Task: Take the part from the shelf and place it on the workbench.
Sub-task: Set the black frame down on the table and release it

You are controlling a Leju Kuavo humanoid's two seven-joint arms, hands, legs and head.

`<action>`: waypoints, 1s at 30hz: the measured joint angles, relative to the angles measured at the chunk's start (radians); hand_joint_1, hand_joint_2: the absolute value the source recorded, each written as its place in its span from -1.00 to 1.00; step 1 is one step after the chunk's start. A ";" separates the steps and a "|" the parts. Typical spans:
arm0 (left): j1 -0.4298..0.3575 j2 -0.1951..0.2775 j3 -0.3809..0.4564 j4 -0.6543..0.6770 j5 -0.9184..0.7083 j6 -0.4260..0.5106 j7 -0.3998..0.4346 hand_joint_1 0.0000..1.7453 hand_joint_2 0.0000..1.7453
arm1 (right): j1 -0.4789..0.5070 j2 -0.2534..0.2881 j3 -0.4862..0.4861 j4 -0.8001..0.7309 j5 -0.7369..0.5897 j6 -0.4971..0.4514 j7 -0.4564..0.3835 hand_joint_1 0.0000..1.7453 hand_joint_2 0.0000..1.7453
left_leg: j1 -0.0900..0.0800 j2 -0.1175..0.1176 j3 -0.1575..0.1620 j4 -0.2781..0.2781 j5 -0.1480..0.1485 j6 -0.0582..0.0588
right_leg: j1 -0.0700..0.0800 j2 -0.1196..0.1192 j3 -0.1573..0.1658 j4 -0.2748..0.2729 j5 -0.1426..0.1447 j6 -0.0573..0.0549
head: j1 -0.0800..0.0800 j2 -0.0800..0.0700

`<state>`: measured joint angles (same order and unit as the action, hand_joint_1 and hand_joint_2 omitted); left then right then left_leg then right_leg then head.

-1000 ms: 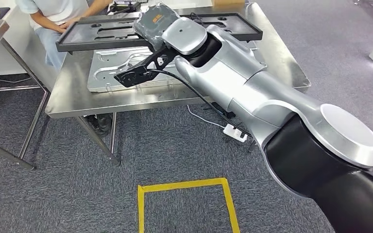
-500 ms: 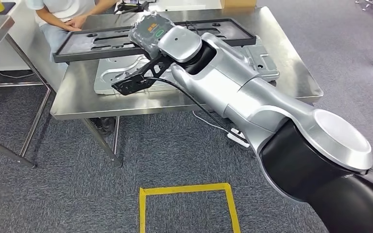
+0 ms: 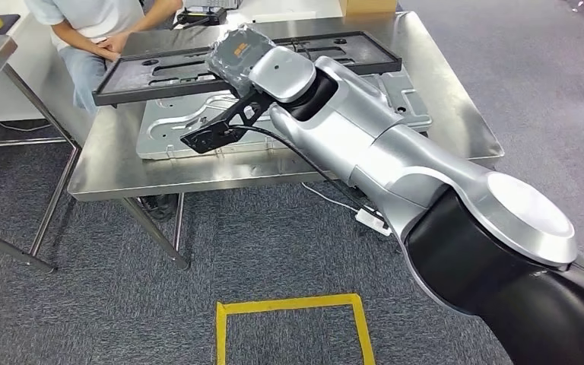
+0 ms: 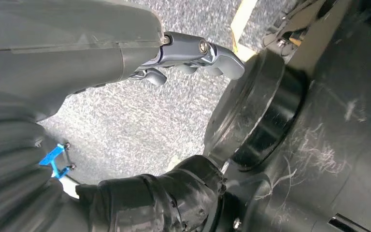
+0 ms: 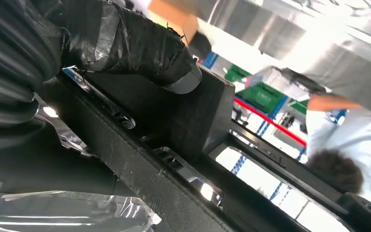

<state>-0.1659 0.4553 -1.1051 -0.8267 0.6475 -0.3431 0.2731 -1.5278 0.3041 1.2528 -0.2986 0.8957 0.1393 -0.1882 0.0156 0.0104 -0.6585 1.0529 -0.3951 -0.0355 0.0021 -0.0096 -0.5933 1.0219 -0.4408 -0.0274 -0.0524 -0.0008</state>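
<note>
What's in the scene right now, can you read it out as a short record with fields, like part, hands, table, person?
part: long black frame, held above the metal table
right hand: grips the frame near its middle
left hand: hangs over the carpet, holds nothing
under the frame: silver pressed sheet lying flat on the table
person: seated at the table's far side, hands together in their lap
floor: yellow tape square on grey carpet
</note>
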 joint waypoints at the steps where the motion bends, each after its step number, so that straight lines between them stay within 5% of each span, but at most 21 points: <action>1: -0.002 0.001 0.000 0.000 -0.001 -0.001 0.000 -1.00 1.00 | -0.001 0.000 0.000 0.001 0.003 0.000 0.000 1.00 1.00 | -0.004 0.002 0.014 -0.031 0.005 0.005 | 0.002 -0.002 0.000 0.001 -0.003 0.004 | 0.000 0.000; 6: -0.003 0.005 0.000 0.001 -0.007 -0.004 -0.002 -1.00 1.00 | 0.004 0.004 0.000 0.002 0.005 0.000 -0.006 1.00 1.00 | 0.001 -0.004 0.028 -0.051 -0.006 0.032 | 0.005 -0.006 -0.015 0.036 -0.032 0.025 | 0.003 0.000; 9: -0.005 0.006 0.000 0.001 -0.008 -0.004 -0.003 -1.00 1.00 | 0.009 0.005 0.000 0.003 0.005 0.000 -0.009 1.00 1.00 | 0.002 -0.005 0.037 -0.052 -0.014 0.046 | 0.002 0.005 -0.113 0.221 -0.105 0.034 | 0.007 0.000; 11: -0.005 0.006 0.000 0.001 -0.008 -0.004 -0.003 -1.00 1.00 | 0.016 0.005 0.000 0.004 0.005 0.000 -0.014 1.00 1.00 | 0.001 -0.006 0.042 -0.048 -0.022 0.048 | -0.001 0.007 -0.165 0.293 -0.108 0.036 | 0.007 0.000; 12: -0.005 0.006 0.000 0.001 -0.008 -0.004 -0.003 -1.00 1.00 | 0.018 0.005 0.000 0.004 0.005 0.000 -0.015 1.00 1.00 | 0.001 -0.009 0.046 -0.046 -0.026 0.047 | -0.002 0.007 -0.163 0.271 -0.080 0.035 | 0.007 0.000; 14: -0.005 0.006 0.000 0.002 -0.008 -0.004 -0.003 -1.00 1.00 | 0.018 0.005 0.000 0.004 0.005 0.000 -0.016 1.00 1.00 | 0.002 -0.014 0.052 -0.038 -0.037 0.042 | -0.003 0.008 -0.115 0.145 -0.002 0.029 | 0.007 0.000; 16: -0.005 0.006 0.000 0.002 -0.008 -0.003 -0.004 -1.00 1.00 | 0.013 0.005 0.000 0.004 0.005 0.000 -0.016 1.00 1.00 | 0.000 -0.018 0.050 -0.030 -0.046 0.034 | 0.000 0.009 -0.071 0.043 0.035 0.021 | 0.007 0.000; 21: -0.006 0.007 0.000 0.002 -0.008 -0.003 -0.005 -1.00 1.00 | 0.011 0.007 0.000 0.005 0.005 0.001 -0.017 1.00 1.00 | 0.000 -0.016 0.037 -0.011 -0.062 0.011 | -0.004 0.011 -0.056 0.011 0.035 0.007 | 0.004 0.000; 25: -0.004 0.009 0.000 0.003 -0.009 -0.003 -0.005 -1.00 1.00 | 0.011 0.008 0.000 0.007 0.007 0.001 -0.018 1.00 1.00 | 0.004 -0.013 -0.072 0.199 -0.138 -0.005 | -0.007 0.011 -0.036 0.004 0.027 -0.005 | -0.002 0.000; 27: -0.003 0.009 0.000 0.003 -0.010 -0.003 -0.005 -1.00 1.00 | 0.016 0.008 0.000 0.007 0.008 0.001 -0.021 1.00 1.00 | 0.005 -0.013 -0.098 0.220 -0.110 -0.006 | -0.007 0.013 -0.025 0.006 0.018 -0.006 | -0.002 0.000; 30: -0.004 0.010 0.000 0.003 -0.010 -0.003 -0.005 -1.00 1.00 | 0.016 0.008 0.000 0.007 0.009 0.001 -0.022 1.00 1.00 | 0.003 -0.012 -0.034 0.046 -0.005 0.000 | -0.005 0.015 -0.007 0.009 0.002 0.000 | -0.002 0.000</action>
<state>-0.1700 0.4651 -1.1055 -0.8240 0.6375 -0.3460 0.2682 -1.5118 0.3117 1.2528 -0.2918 0.9050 0.1405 -0.2101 0.0182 -0.0018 -0.6922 1.0994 -0.4005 -0.0359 -0.0029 0.0050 -0.6003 1.0305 -0.4384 -0.0274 -0.0542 -0.0008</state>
